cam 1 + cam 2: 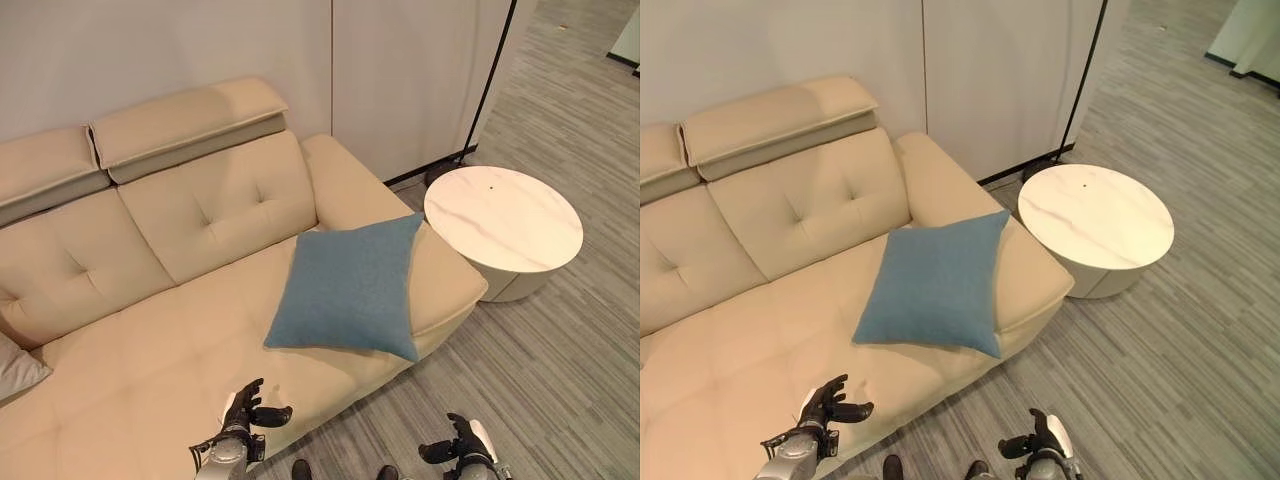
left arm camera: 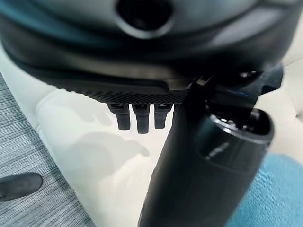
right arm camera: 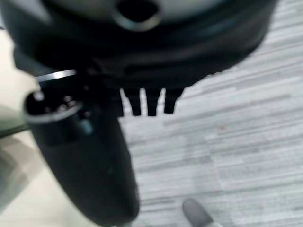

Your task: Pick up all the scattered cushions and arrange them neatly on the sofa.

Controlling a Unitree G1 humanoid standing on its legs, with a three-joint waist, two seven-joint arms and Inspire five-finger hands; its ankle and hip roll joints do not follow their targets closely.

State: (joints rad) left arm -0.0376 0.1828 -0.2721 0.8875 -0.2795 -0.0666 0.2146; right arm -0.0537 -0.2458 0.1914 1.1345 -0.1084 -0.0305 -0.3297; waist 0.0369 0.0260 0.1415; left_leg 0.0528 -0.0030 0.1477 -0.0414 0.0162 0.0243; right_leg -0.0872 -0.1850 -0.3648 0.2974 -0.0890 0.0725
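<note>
Both hands sit at the near edge of the scene, empty, with fingers relaxed and spread. The left hand (image 1: 243,408) hovers over the near edge of the sofa (image 1: 150,370) seat, thumb out to the right, holding nothing. The right hand (image 1: 462,445) hangs over the grey striped floor (image 1: 560,380) to the right of the sofa, also holding nothing.

On the right end of the beige sofa lies a blue cushion (image 1: 350,287), tilted like a diamond, its far corner resting against the armrest (image 1: 345,180) and its near corner close to the seat's front edge. A grey cushion (image 1: 15,368) peeks in at the far left of the seat. To the right of the sofa, beside the armrest, stands a round white table (image 1: 503,215).
</note>
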